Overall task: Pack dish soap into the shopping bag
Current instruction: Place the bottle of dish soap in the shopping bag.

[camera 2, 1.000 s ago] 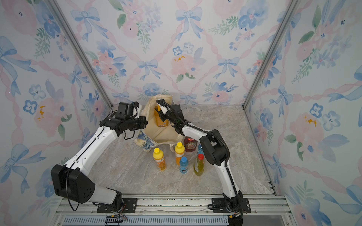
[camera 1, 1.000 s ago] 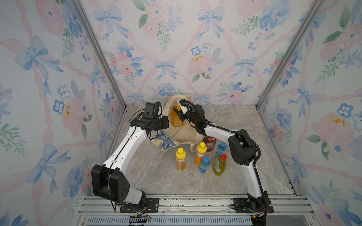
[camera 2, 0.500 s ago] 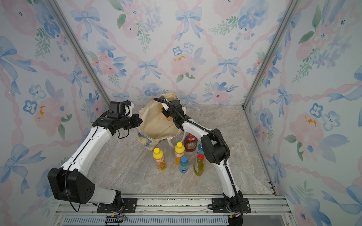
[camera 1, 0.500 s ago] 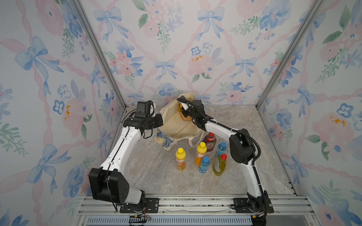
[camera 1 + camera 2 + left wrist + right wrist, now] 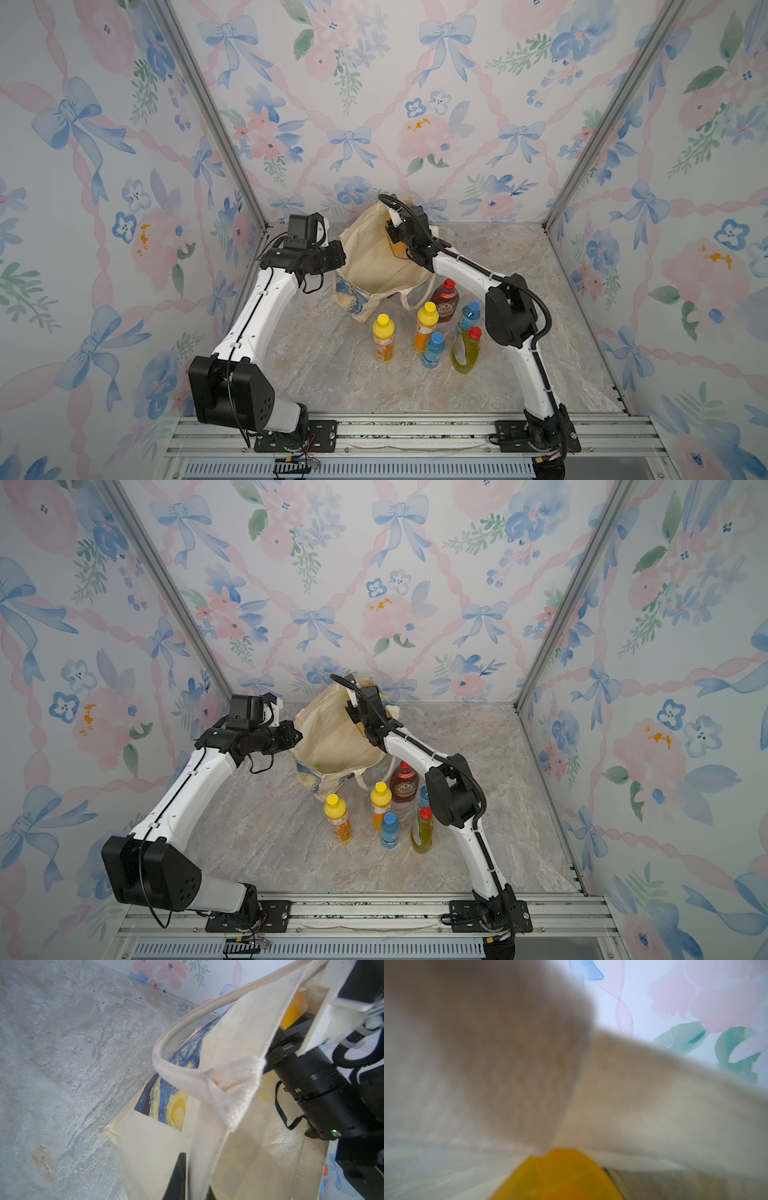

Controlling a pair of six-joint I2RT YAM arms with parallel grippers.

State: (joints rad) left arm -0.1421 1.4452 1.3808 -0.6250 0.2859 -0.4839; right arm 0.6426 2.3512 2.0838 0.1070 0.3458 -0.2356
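"How far along is the packing?"

"Barely begun, by the look of it. The right gripper (image 5: 395,235) is clamped on the big orange pump bottle (image 5: 397,249) and holds it inside the mouth of the shopping bag (image 5: 370,266), near the far wall. It is not let go yet."

"And the left arm?"

"The left gripper (image 5: 193,1186) is pressed together on the cloth of the bag's rim, beside a strap handle (image 5: 187,1028), and props the mouth wide."

"What is left?"

"Six bottles stand upright on the table (image 5: 332,374), just in front of the bag: the dark-red bottle (image 5: 445,301), two orange yellow-capped bottles (image 5: 383,338) (image 5: 424,326), two small blue bottles (image 5: 433,351) (image 5: 468,316) and the yellow-green bottle (image 5: 466,351). Nothing else shows inside the bag, so nearly all the work remains."
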